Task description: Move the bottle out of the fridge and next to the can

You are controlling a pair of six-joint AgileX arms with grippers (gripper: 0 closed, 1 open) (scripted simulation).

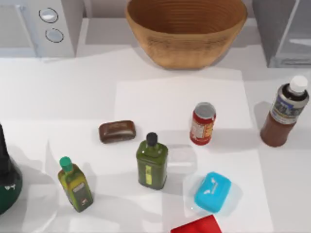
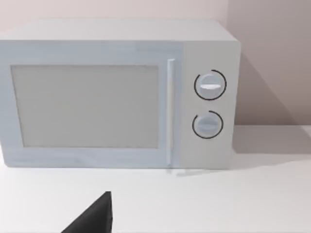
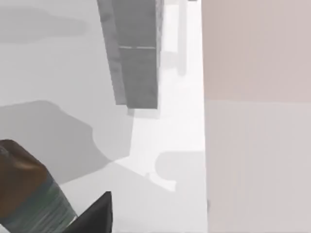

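The bottle [image 1: 284, 114] of reddish-brown liquid, with a white cap and a grey-white label, stands upright on the table at the right, outside the fridge [image 1: 286, 31] at the back right corner. The red can [image 1: 202, 124] stands upright to the bottle's left, with a clear gap between them. No gripper touches the bottle in the top view. The right wrist view has the bottle [image 3: 26, 194] close by, a dark part of my right gripper [image 3: 95, 218] beside it, and the fridge [image 3: 133, 53] farther off. A dark part of my left gripper [image 2: 92, 218] faces the white box.
A wicker basket [image 1: 187, 31] sits at the back centre and a white box with two knobs [image 1: 46, 24] at the back left. In front lie a brown block [image 1: 117, 131], an olive-green bottle [image 1: 152, 162], a green-capped bottle [image 1: 74, 184], a blue box [image 1: 213, 192] and a red item [image 1: 197, 226].
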